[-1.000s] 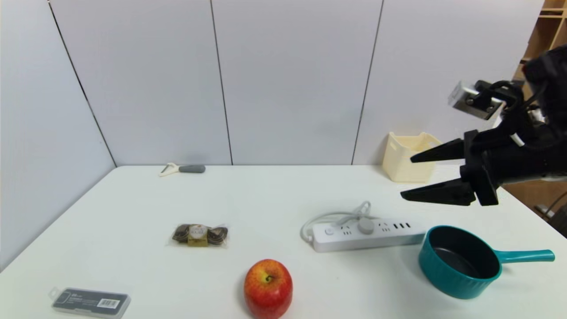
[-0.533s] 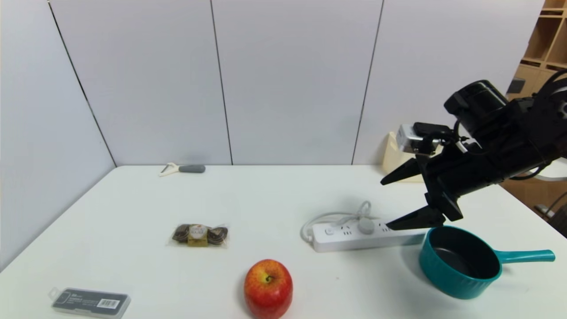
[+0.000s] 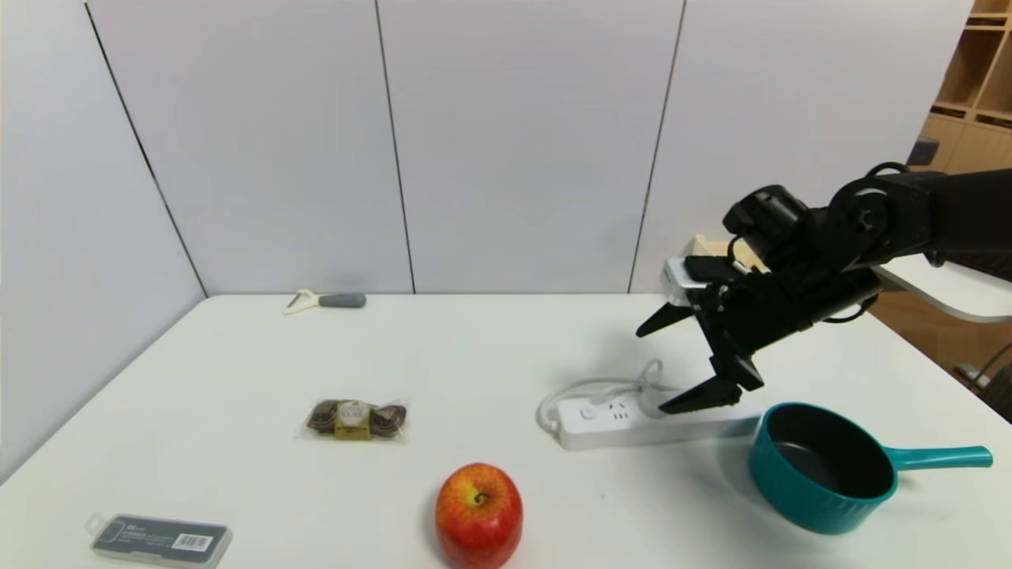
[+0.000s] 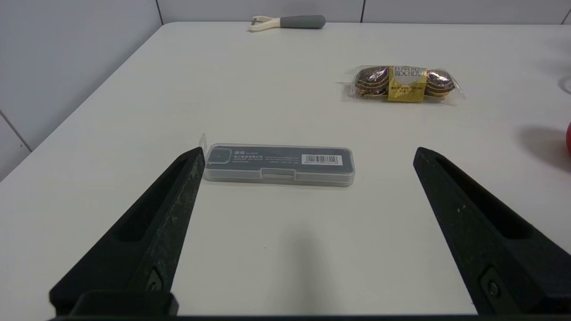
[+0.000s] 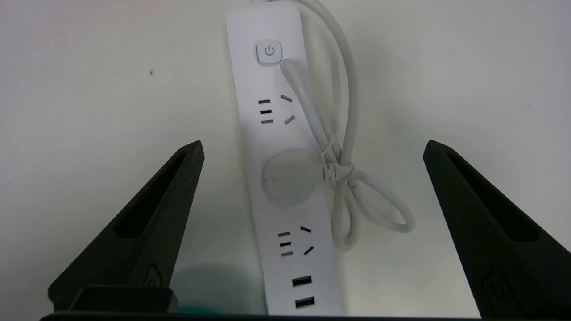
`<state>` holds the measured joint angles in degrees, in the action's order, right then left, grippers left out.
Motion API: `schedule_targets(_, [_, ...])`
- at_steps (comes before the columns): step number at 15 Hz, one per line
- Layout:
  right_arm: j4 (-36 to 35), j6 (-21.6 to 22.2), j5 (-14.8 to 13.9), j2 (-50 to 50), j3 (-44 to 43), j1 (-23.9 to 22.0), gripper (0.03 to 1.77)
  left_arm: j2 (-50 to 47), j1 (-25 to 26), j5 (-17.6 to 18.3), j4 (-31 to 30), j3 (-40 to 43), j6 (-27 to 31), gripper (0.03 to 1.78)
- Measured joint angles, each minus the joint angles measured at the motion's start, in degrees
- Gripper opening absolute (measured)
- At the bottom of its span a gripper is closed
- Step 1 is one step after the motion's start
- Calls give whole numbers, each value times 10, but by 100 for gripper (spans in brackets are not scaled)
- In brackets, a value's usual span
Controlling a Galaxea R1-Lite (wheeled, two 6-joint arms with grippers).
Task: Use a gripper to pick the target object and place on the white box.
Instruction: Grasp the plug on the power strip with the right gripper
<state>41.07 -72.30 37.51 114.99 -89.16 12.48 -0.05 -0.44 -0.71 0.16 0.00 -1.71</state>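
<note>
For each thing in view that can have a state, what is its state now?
Right gripper: jaws open, above the power strip.
Left gripper: jaws open, parked above the table.
Power strip: plug inserted, cord tied.
Pot: upright, no lid.
Flat case: closed.

Right arm (image 3: 885,217) extended in from the right side of the head view, forearm near level, wrist (image 3: 779,312) bent down and inward, with the small white-grey block (image 3: 681,280) carried on top. Right hand (image 3: 662,370) held open above the tabletop (image 3: 474,356), angled down, nothing gripped, its two black fingers (image 5: 147,214) spread wide apart, one seen higher than the other from the head. Left hand (image 4: 308,149) parked over the tabletop's left part, out of the head view, fingers also spread wide, nothing held.
</note>
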Motion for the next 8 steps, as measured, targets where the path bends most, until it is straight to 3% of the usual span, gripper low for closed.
schedule_targets(8, [1,-38,-3,52,-11,3,170,0,0,0,0,0,0,169])
